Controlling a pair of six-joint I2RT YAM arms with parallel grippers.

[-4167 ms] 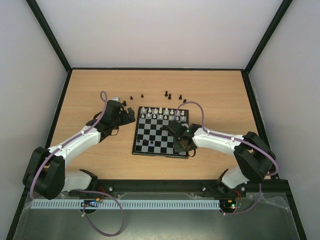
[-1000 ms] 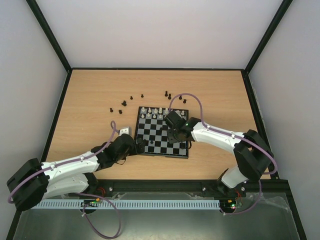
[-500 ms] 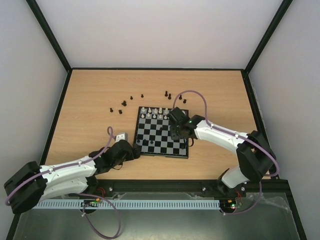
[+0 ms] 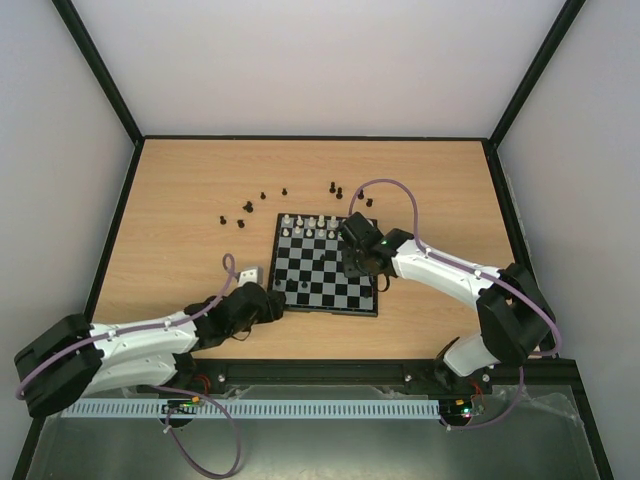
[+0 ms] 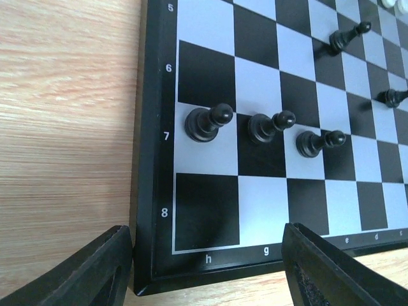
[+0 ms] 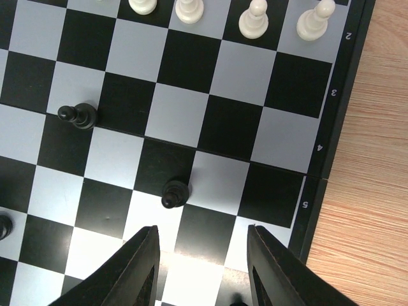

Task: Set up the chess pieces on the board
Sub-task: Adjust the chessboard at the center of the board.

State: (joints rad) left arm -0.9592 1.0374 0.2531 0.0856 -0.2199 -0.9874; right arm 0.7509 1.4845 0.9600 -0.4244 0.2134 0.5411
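The board point(image 4: 280, 262) lies mid-table with white pieces along its far rows. Three black chess pieces point(image 5: 205, 121) stand in the row marked 7 by the near-left corner, seen in the left wrist view. Behind that corner my left gripper point(image 5: 207, 271) hangs open, its fingers point(image 5: 76, 274) straddling the corner square and holding nothing. My right gripper point(image 6: 201, 268) hovers open over the board's right half. A black pawn point(image 6: 175, 193) stands just ahead of its fingers point(image 6: 137, 274), and another pawn point(image 6: 80, 115) stands further left. Several loose black pieces point(image 4: 245, 207) lie on the wood beyond the board.
More loose black pieces point(image 4: 338, 190) sit beyond the board's far edge. White pawns point(image 6: 255, 18) line the row marked 2. The wooden table point(image 4: 170, 190) is ringed by a black frame, with grey walls behind.
My left gripper has drawn back from the board's near-left squares to just off the corner, leaving a black pawn standing there. The right gripper has drifted slightly toward the far side.
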